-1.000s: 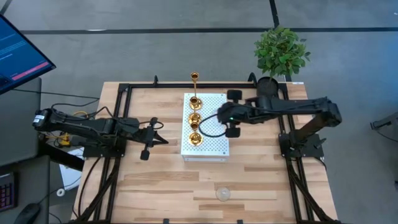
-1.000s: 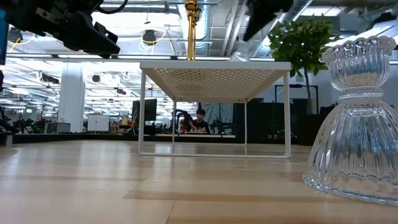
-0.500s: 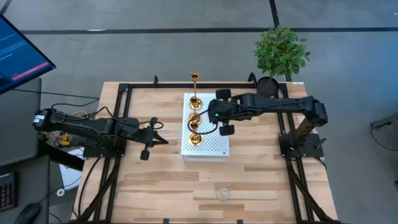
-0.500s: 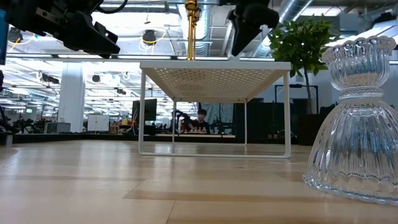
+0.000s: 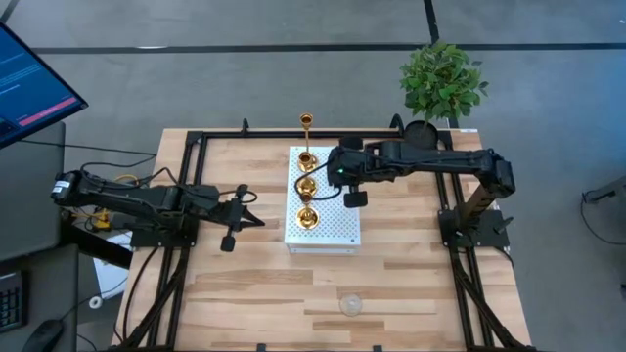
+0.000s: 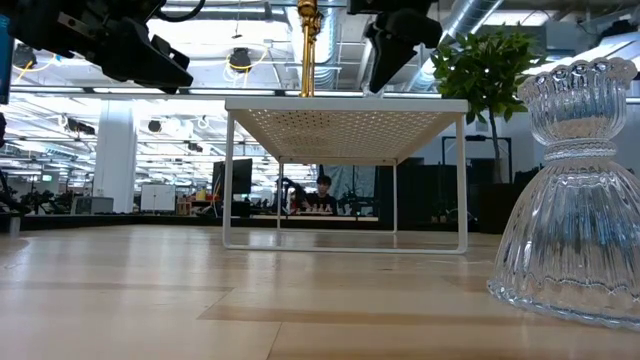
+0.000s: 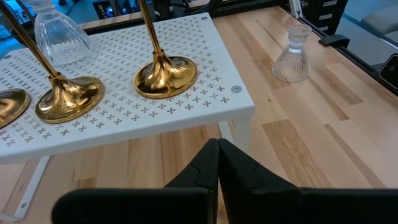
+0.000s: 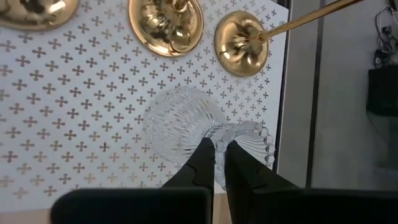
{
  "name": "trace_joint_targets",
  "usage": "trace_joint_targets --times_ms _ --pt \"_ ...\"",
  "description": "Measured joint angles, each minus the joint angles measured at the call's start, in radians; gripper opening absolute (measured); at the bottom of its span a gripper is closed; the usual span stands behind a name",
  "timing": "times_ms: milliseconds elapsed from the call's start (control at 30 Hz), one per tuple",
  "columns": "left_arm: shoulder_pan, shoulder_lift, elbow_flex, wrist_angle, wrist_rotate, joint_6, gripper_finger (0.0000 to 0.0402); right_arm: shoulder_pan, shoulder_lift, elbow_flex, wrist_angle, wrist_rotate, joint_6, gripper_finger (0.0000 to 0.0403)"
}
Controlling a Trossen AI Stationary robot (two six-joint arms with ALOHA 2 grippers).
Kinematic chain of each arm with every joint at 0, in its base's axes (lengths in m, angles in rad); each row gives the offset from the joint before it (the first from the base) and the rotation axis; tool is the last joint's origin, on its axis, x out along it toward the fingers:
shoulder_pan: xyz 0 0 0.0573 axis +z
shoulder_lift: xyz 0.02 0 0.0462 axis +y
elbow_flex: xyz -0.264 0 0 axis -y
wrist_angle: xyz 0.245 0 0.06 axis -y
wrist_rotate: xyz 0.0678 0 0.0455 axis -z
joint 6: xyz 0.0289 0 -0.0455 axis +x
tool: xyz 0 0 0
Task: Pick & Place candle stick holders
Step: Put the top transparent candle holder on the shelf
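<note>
A white perforated stand [image 5: 333,230] bears three gold holders: a tall thin-stemmed one [image 5: 306,137] at its far end and two short ones [image 5: 305,186] [image 5: 306,217]. My right gripper [image 5: 337,177] is over the stand beside them, shut and empty above a clear glass holder [image 8: 180,127], which also shows upright on the stand in the left wrist view [image 7: 57,37]. A second clear glass holder [image 5: 350,305] stands by its base on the table near the front edge. My left gripper [image 5: 257,219] is shut and empty, above the table left of the stand. My right gripper holds nothing; the glass holder below its two fingers has a narrow waist [image 8: 217,134] between the wide ribbed base and the scalloped cup [image 8: 252,143]. The fingers come from above, pointing down. The holder stands upright, its base [image 7: 59,55] at the stand's top.
A black pot with a green plant [image 5: 442,83] stands at the table's far right corner. A black frame [image 5: 196,137] runs round the table top. A monitor [image 5: 29,83] stands off the table's left. Bare wood lies in front of the stand.
My right gripper has gone toward the table's left edge, over the stand, and down, toward the glass holder beside the gold holders. It has stayed shut and empty.
</note>
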Motion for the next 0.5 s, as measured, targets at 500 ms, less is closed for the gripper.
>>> trace_joint_targets --times_ms 500 --pt "0.000 0.000 0.000 0.000 0.000 0.000 0.0008 -0.005 0.002 -0.002 0.016 -0.013 0.005 0.0066"
